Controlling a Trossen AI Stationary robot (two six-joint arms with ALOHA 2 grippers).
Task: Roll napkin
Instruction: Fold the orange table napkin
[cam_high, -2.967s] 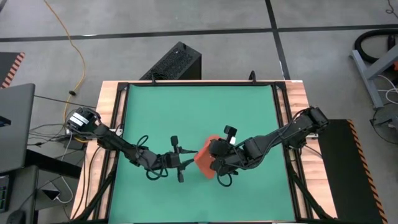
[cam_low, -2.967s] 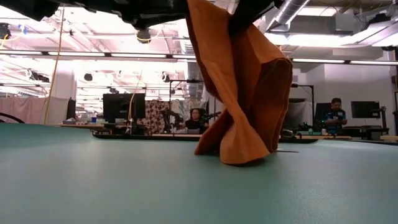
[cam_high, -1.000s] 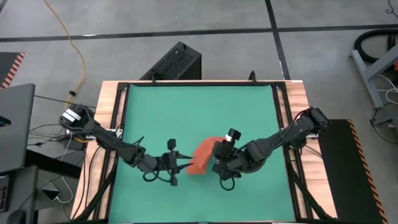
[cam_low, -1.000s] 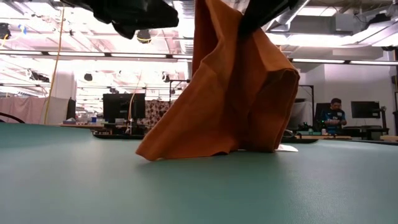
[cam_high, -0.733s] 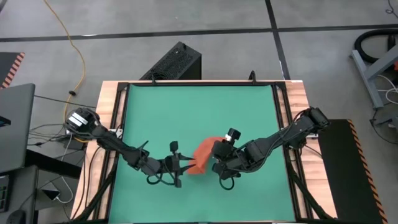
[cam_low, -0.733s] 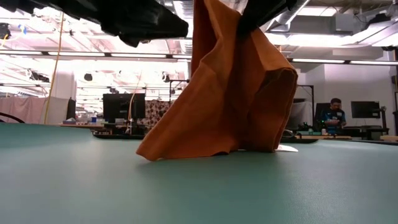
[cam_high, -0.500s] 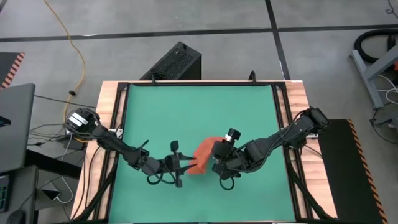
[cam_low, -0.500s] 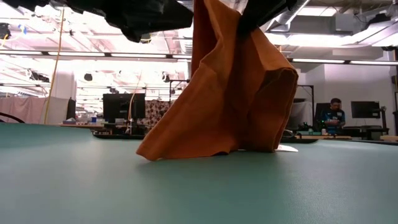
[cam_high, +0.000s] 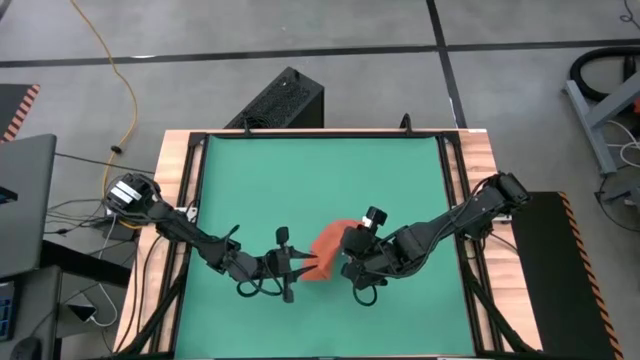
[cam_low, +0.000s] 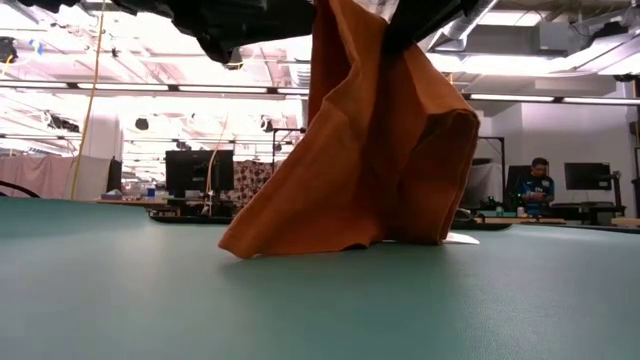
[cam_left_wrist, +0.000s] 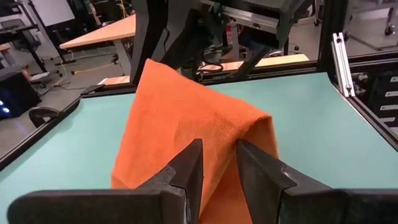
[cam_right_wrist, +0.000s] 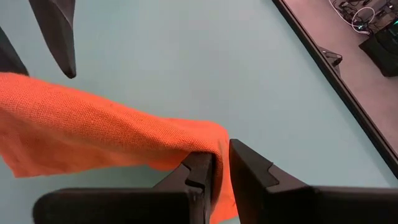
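The orange-red napkin (cam_high: 325, 250) stands as a loose tent on the green table mat (cam_high: 300, 180), slightly toward the near edge. Its lower edge (cam_low: 300, 245) rests on the mat and its top rises out of the low view. My right gripper (cam_high: 345, 258) is at the napkin's right side, part open around it. My left gripper (cam_high: 298, 264) is just left of the napkin. Its fingers stand a little apart (cam_left_wrist: 219, 163), with the cloth (cam_left_wrist: 186, 106) right in front of them. I cannot tell whether they touch it. My right gripper holds a fold at the napkin's top (cam_right_wrist: 214, 142) between its two fingers. Its fingers slant down from the table's right side. The napkin hangs below the hold and spreads toward the left. Its lower edge (cam_low: 290, 248) lies slack on the mat.
A dark frame and wooden edges (cam_high: 185, 200) run round the mat. A black box (cam_high: 285, 100) stands on the floor beyond the far edge. People sit at desks far behind the table (cam_low: 540, 185). Bare mat lies on the far half (cam_high: 320, 170).
My left gripper has moved a little toward the table's near edge. The napkin and my right gripper have kept still.
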